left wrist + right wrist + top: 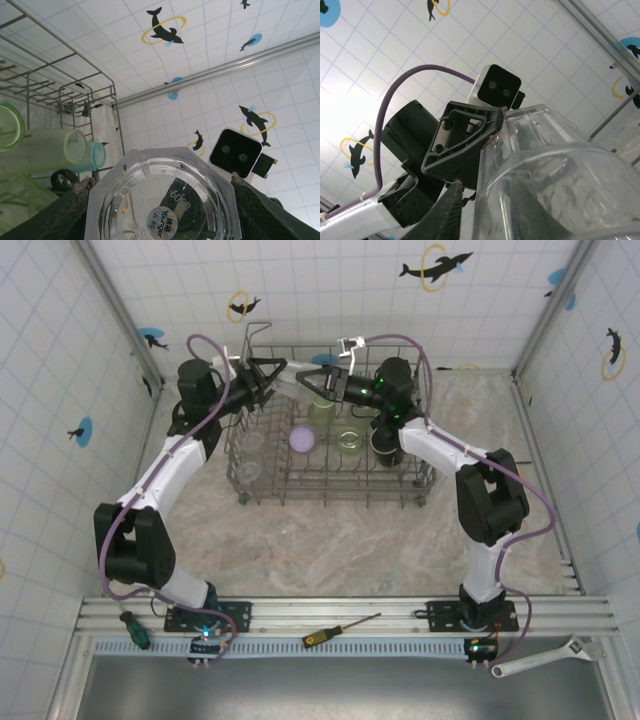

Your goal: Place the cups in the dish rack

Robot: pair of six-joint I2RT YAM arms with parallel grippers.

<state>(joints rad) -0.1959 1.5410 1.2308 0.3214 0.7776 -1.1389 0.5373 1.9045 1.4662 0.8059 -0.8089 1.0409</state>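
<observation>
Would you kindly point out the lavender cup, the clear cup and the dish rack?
lavender cup (303, 438), top external view, round face
clear cup (161, 197), left wrist view, flat base
dish rack (335, 490), top external view, near wall

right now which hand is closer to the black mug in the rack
Right. The right hand hovers just beyond the black mug, to its left; the left hand is farther left over the dish rack.

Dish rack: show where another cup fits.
Free: the near row of the dish rack, in front of the lavender cup and black mug. Crowded: the middle row and the far side under the left end effector and right end effector.
</observation>
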